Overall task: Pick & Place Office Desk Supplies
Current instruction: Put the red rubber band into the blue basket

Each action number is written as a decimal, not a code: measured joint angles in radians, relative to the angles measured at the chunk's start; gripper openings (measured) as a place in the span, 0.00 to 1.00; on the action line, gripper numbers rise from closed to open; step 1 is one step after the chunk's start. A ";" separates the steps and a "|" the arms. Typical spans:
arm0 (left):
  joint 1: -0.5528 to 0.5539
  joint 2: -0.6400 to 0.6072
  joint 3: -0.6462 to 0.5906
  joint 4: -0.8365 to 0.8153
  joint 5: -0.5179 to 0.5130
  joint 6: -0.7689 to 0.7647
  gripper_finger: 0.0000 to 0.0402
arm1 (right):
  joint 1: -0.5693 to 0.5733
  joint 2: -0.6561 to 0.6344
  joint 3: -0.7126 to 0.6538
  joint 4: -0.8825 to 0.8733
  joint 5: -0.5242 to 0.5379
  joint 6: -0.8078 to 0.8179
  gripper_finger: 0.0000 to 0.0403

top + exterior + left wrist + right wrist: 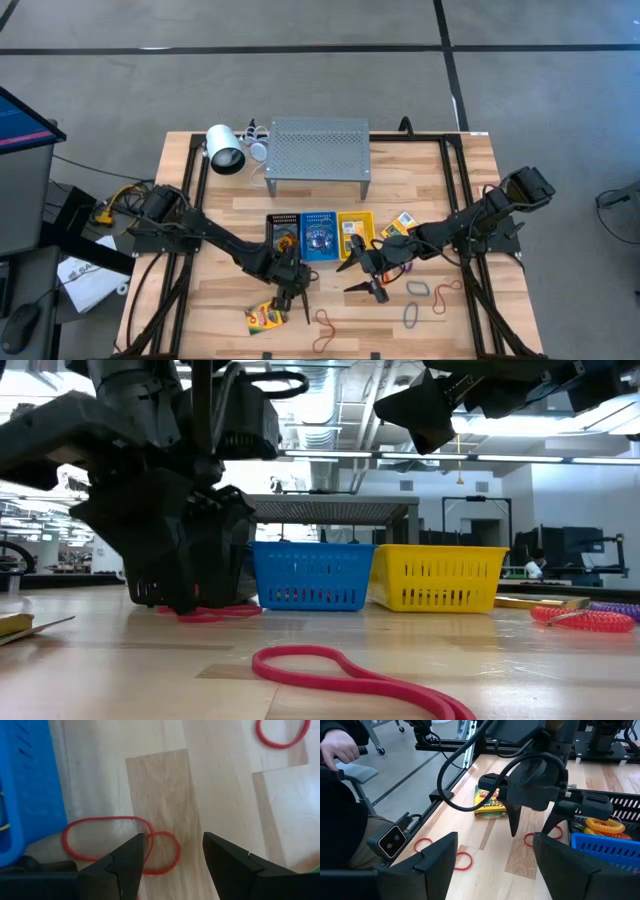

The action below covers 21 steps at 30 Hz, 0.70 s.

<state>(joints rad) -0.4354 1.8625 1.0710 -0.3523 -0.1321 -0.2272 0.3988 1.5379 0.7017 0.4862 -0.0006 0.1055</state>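
Grey perforated metal shelf (318, 148), white cylinder (224, 149) beside it, black (283, 236), blue (319, 236), yellow baskets (356, 233), wooden table (200, 310)

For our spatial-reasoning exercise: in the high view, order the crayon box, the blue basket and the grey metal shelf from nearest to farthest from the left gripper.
From the left gripper:
1. Crayon box, just beside it at the table's front.
2. Blue basket, behind it, mid-table.
3. Grey metal shelf, at the table's back edge.
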 joint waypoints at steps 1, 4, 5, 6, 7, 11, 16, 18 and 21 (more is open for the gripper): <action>0.000 0.001 0.000 -0.002 0.000 0.000 0.48 | 0.000 0.000 0.000 0.000 0.000 0.000 0.63; 0.001 0.001 0.000 0.002 0.000 -0.017 0.48 | 0.000 0.000 0.000 0.000 0.000 0.000 0.63; 0.003 0.001 0.000 0.000 0.001 -0.017 0.48 | 0.000 0.000 0.000 0.000 0.000 0.000 0.63; 0.003 0.001 0.000 0.000 0.000 -0.017 0.48 | 0.000 0.000 0.000 0.000 0.000 0.000 0.63; 0.003 0.001 0.000 0.001 0.001 -0.017 0.48 | 0.000 0.000 0.000 0.000 0.000 0.000 0.63; 0.003 0.007 0.000 -0.002 0.000 -0.017 0.47 | 0.000 0.000 0.000 0.000 0.000 0.000 0.63; 0.003 0.021 0.000 -0.001 0.020 -0.017 0.41 | 0.000 0.000 0.000 0.000 0.000 0.000 0.63; 0.003 0.021 0.000 -0.001 0.023 -0.017 0.38 | 0.000 0.000 0.000 0.000 0.000 0.000 0.63; 0.004 0.021 0.000 -0.002 0.025 -0.017 0.34 | 0.000 0.000 0.000 0.000 0.000 0.000 0.63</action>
<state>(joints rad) -0.4313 1.8832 1.0714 -0.3538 -0.1068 -0.2443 0.3988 1.5379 0.7017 0.4862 -0.0006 0.1051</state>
